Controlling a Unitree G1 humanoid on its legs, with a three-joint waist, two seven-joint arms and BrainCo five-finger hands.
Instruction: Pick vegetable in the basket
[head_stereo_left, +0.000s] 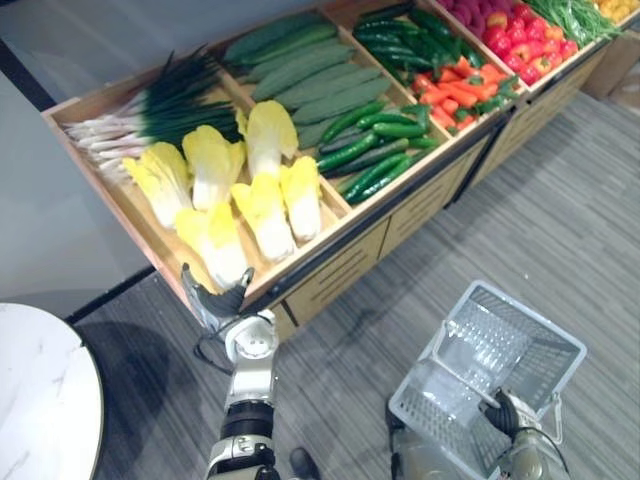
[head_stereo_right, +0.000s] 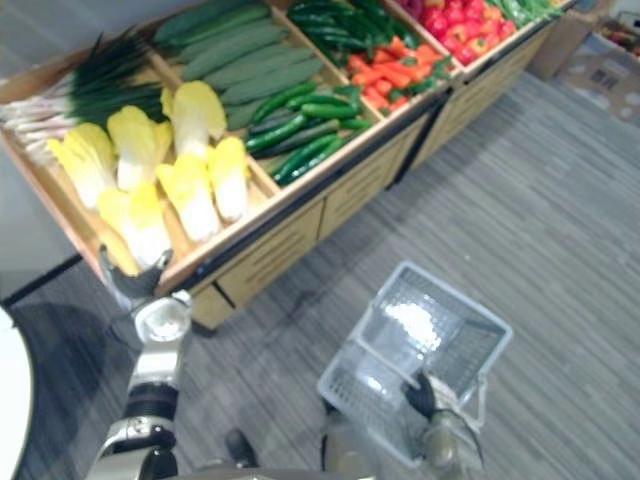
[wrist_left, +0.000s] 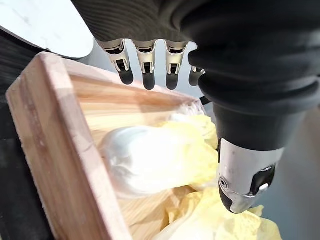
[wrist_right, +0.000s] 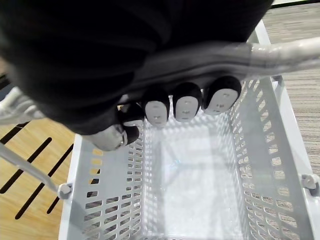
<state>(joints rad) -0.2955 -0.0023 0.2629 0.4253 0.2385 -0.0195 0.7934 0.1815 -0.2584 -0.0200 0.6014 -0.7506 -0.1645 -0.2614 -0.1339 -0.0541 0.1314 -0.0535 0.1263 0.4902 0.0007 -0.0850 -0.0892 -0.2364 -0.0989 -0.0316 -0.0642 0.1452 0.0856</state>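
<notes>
Cabbage (head_stereo_left: 222, 250) just beside left hand (head_stereo_left: 213, 300), basket (head_stereo_left: 560, 347) hanging from right hand (head_stereo_left: 505, 412)

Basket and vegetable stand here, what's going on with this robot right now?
The robot's right hand grips the handle of an empty white basket beside the wooden stand. Its left hand, open, reaches toward the yellow cabbages at the stand's near corner, holding none yet.

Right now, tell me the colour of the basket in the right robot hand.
White; the basket shows best in the right wrist view.
</notes>
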